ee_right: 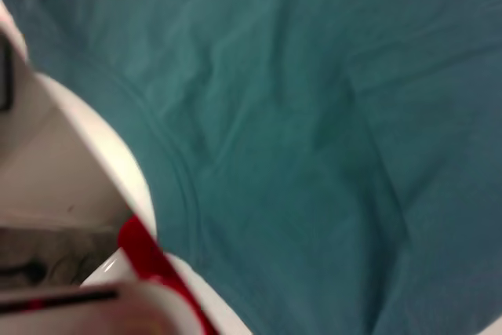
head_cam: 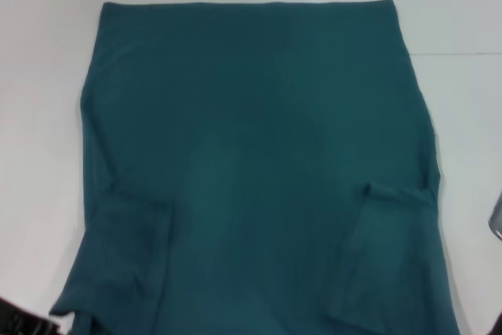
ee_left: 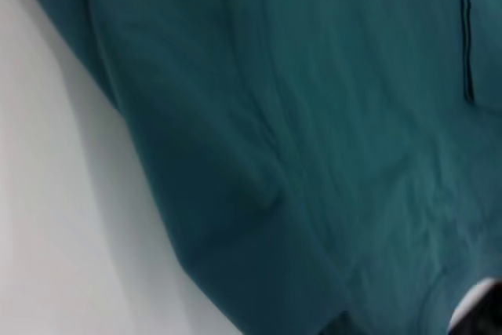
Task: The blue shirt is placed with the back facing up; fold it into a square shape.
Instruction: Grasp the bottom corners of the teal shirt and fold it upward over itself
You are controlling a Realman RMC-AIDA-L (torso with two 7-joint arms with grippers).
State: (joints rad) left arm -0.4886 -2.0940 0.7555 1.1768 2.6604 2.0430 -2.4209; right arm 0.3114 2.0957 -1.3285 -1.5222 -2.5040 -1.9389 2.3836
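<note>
The blue shirt (head_cam: 259,154) lies flat on the white table (head_cam: 39,115), plain side up, and fills most of the head view. Its straight hem (head_cam: 251,4) is at the far side. Both short sleeves are folded inward onto the body, one on the left (head_cam: 129,249) and one on the right (head_cam: 388,249). My left gripper (head_cam: 17,321) shows only as a dark piece at the bottom left corner, just off the cloth. My right gripper (head_cam: 496,221) is a grey sliver at the right edge, beside the shirt. Both wrist views show teal cloth (ee_left: 314,115) (ee_right: 314,115) close below.
Bare white table runs along the shirt's left, far and right sides. In the right wrist view a white curved edge (ee_right: 102,147) and a red part (ee_right: 145,253) sit next to the cloth.
</note>
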